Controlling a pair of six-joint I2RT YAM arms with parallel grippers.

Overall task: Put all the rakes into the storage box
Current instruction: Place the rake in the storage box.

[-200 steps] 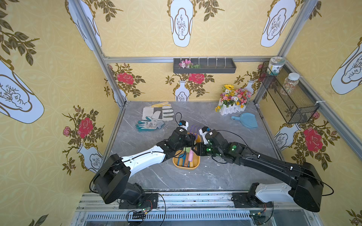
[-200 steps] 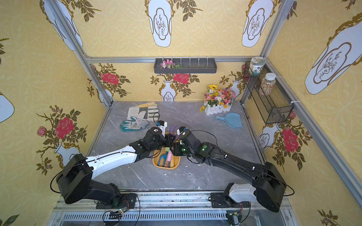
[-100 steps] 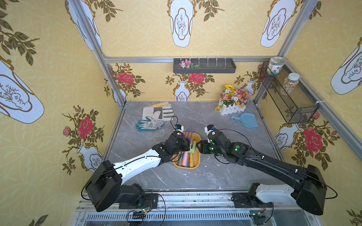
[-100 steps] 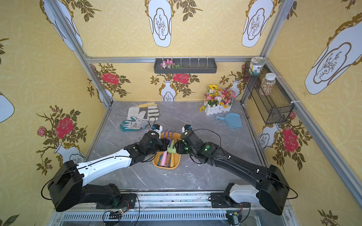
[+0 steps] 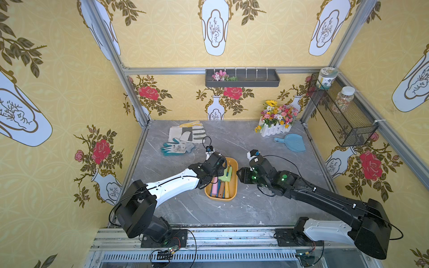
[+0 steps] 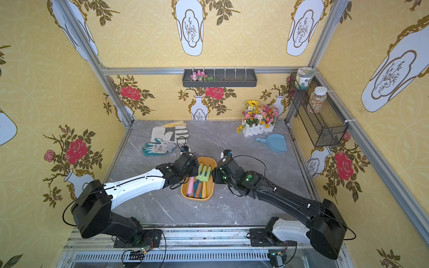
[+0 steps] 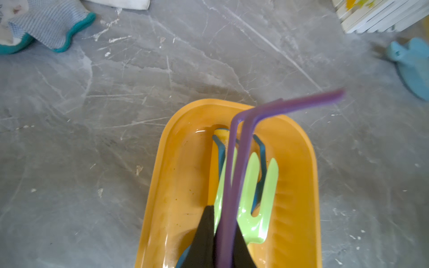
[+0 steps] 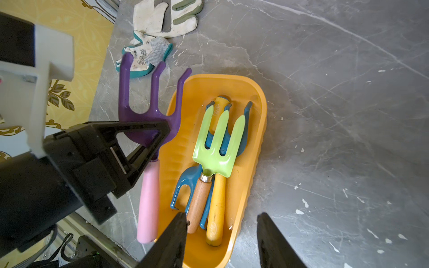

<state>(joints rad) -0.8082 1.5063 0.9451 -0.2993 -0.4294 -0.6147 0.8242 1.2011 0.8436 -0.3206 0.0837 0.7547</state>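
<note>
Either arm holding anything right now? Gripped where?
Left gripper holds the purple rake at the neck, where head meets pink handle. Right gripper is open, empty.

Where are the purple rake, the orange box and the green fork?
Purple rake [image 8: 148, 197]: right wrist view, its pink handle.
Orange box [image 8: 218, 81]: right wrist view, its end rim.
Green fork [image 8: 216, 150]: right wrist view, its blade.

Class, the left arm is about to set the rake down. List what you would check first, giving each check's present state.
1. Grip: left gripper shut on rake: ok.
2. Rake lying free in storage box: not ok, the gripper holds it.
3. Tines within the rim: not ok, they seem to overhang the far end.
4. Bare floor beside green fork: ok.
5. Helper: right gripper open, empty, apart from rake: ok.
</note>
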